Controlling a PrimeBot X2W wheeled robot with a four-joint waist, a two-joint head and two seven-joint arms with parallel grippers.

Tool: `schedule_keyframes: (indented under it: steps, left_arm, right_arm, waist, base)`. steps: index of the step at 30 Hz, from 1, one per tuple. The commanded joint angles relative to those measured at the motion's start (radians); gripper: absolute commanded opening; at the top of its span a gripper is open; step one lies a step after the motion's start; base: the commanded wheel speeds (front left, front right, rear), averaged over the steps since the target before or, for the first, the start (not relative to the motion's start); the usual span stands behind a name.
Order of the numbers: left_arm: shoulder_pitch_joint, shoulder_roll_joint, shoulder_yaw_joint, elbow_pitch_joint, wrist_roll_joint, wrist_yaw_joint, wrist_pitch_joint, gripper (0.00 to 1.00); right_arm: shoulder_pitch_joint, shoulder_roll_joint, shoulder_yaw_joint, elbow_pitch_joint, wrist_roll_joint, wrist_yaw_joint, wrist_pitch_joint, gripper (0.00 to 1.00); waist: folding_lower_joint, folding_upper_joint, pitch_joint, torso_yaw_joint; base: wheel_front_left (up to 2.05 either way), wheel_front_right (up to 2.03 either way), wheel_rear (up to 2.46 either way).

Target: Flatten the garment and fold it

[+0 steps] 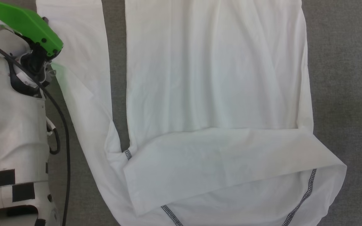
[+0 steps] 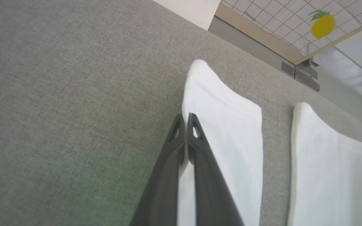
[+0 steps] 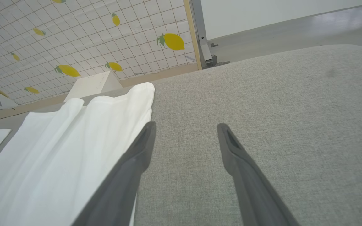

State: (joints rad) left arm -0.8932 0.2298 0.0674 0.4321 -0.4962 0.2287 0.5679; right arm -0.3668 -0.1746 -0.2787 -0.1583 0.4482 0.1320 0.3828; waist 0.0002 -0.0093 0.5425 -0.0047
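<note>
A: Nearest first, where did the garment lie?

B: It lay spread over the grey table. At 6 o'clock one sleeve was folded across the body, with dark stitching showing beneath. From 7 o'clock a long strip ran away toward 11, parted from the body by a bare lane of table.

A: And the claws?

B: The left claw was at about 10 o'clock. Its fingers were pressed together on the strip's outer edge, and a sliver of white cloth showed between them. The right claw stood at 3 o'clock, spread wide with nothing in it. It was over bare table just beside the garment's edge.

A: So what was the step?

B: I judged it a pinch made ready to move that strip. That meant either pulling it smooth or carrying it over the body, toward 3 o'clock.

A: How to do it well?

B: The cloth looked thin and the bite narrow, so a slow, low lift seemed wise, since a jerk could slip it free. The strip wanted laying straight, its edge parallel to the body's, with no twist at 7 o'clock where the two joined. The free right claw could have steadied the body. The folded sleeve would have needed smoothing too.

A: Anything beyond?

B: A white box past the far edge, about 12 o'clock, then a lemon-patterned wall.
</note>
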Motion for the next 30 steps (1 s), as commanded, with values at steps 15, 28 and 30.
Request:
schedule_keyframes:
  steps: [15,28,30]
  left_arm:
    - [0.092,-0.078,-0.051,-0.177,-0.097,-0.159,-0.070,0.00]
    - [0.257,-0.178,-0.394,-0.285,-0.225,-0.248,-0.029,0.00]
    - [0.274,-0.179,-0.483,-0.278,-0.282,-0.234,-0.056,0.00]
  right_arm:
    - [0.111,0.060,-0.032,0.094,-0.031,-0.001,-0.029,1.00]
    - [0.181,0.093,-0.061,0.111,-0.041,-0.001,-0.028,1.00]
    - [0.183,0.097,-0.061,0.110,-0.041,-0.001,-0.026,1.00]
  waist:
    - [-0.0002,0.0090,-0.332,0.082]
    - [-0.0002,0.0090,-0.430,0.039]
    - [-0.0002,0.0090,-0.425,0.027]
  base:
    - [0.00,0.00,0.00]
    - [0.00,0.00,0.00]
    - [0.00,0.00,0.00]
